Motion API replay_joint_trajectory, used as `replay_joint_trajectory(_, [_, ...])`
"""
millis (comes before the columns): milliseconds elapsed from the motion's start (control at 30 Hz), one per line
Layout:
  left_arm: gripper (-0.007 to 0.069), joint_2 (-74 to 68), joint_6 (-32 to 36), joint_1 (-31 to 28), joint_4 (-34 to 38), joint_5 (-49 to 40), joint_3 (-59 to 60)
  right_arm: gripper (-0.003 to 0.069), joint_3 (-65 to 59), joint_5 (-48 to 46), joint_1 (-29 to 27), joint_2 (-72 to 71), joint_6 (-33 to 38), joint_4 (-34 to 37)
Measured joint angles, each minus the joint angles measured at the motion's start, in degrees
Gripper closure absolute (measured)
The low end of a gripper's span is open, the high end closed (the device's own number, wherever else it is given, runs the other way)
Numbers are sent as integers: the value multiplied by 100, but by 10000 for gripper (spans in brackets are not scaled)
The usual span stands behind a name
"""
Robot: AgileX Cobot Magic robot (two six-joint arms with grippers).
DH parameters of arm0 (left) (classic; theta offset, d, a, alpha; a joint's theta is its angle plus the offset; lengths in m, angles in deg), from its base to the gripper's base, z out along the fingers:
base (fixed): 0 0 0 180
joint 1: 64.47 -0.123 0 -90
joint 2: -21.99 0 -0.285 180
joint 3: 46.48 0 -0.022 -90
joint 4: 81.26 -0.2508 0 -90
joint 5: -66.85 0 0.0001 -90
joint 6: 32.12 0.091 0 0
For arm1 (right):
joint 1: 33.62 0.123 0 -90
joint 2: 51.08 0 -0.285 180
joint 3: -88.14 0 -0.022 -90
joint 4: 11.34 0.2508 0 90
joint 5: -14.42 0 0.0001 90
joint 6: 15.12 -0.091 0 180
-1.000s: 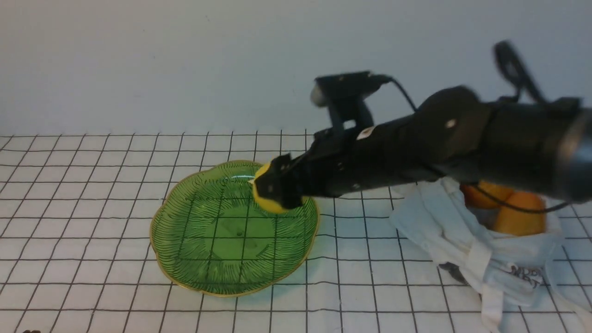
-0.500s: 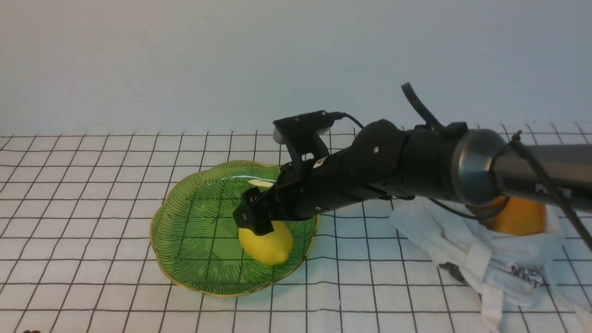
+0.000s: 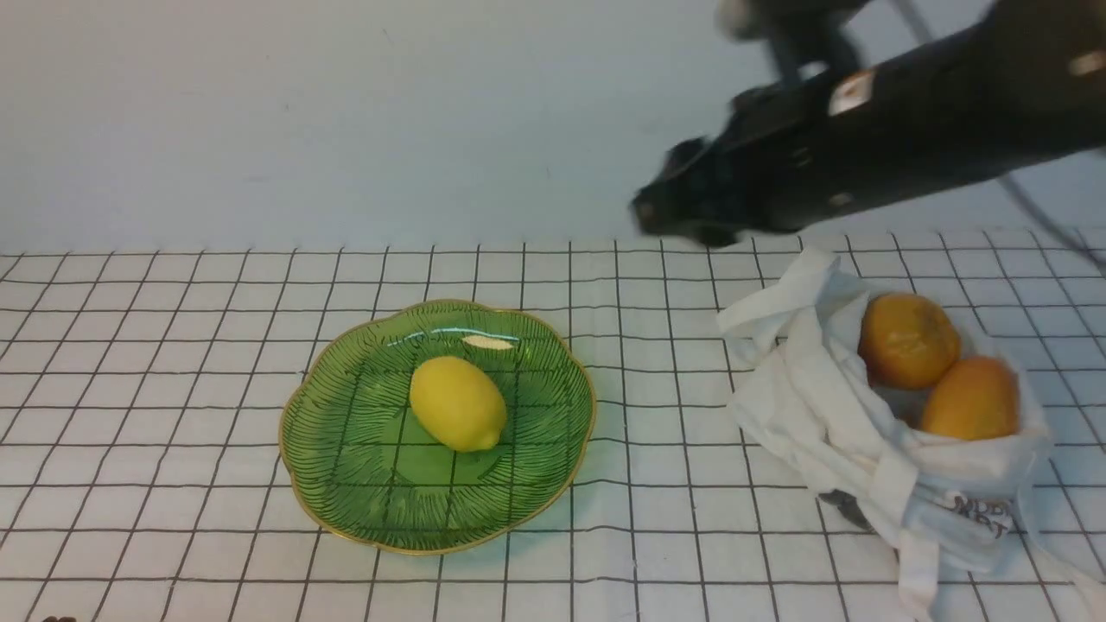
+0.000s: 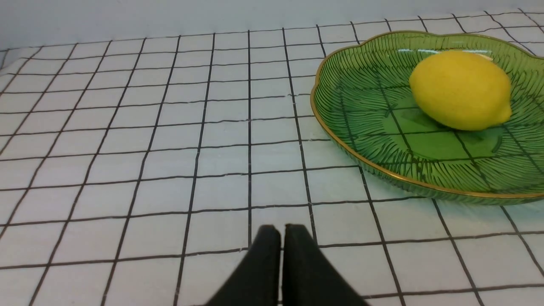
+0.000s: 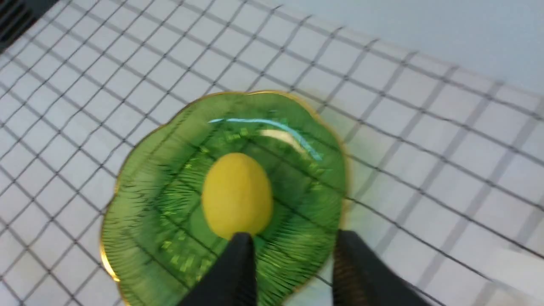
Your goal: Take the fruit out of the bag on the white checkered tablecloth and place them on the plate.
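Note:
The yellow lemon [image 3: 457,403] lies on the green glass plate [image 3: 346,466] on the white checkered tablecloth [image 3: 155,345]; it also shows in the left wrist view [image 4: 461,89] and the right wrist view [image 5: 236,194]. The white bag [image 3: 864,432] lies at the right with a round orange fruit [image 3: 907,339] and a more elongated one [image 3: 972,399] in its open mouth. My right gripper [image 3: 674,207] is open and empty, raised high between plate and bag; its fingers [image 5: 242,267] frame the plate [image 5: 140,170] from above. My left gripper [image 4: 280,238] is shut and empty, low over the cloth beside the plate [image 4: 340,106].
A plain pale wall [image 3: 346,112] rises behind the table. The bag's straps [image 3: 778,302] and printed lettering [image 3: 981,510] face the front right. A dark slatted edge [image 5: 17,12] shows at a corner of the right wrist view.
My right gripper let go of the lemon onto the plate, then rose and drew back to the right. The lemon has settled near the plate's middle. The two orange fruits are now uncovered.

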Motion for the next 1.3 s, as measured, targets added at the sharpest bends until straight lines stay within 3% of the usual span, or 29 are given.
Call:
replay_joint_trajectory(100, [632,0,0,0,0,0,0,645,-63,-752,-318,-1002,-717,-890])
replay_joint_trajectory(233, [632,0,0,0,0,0,0,668,-505,-999,-407,-2475,-1383,-1581])
replay_joint_trajectory(333, [632,0,0,0,0,0,0,671,-1542,-341,-407,-4567,-2100,-1757])
replay_joint_trajectory(567, [632,0,0,0,0,0,0,671,-3832,1552,-407,-7627,-2349,-1947])
replay_joint_trajectory(867, [632,0,0,0,0,0,0,670,-5178,2576,-407,-8478,-2378,-2194])
replay_joint_trajectory(1300, [632,0,0,0,-3,0,0,669,-5219,2597,-407,-8478,-2359,-2223])
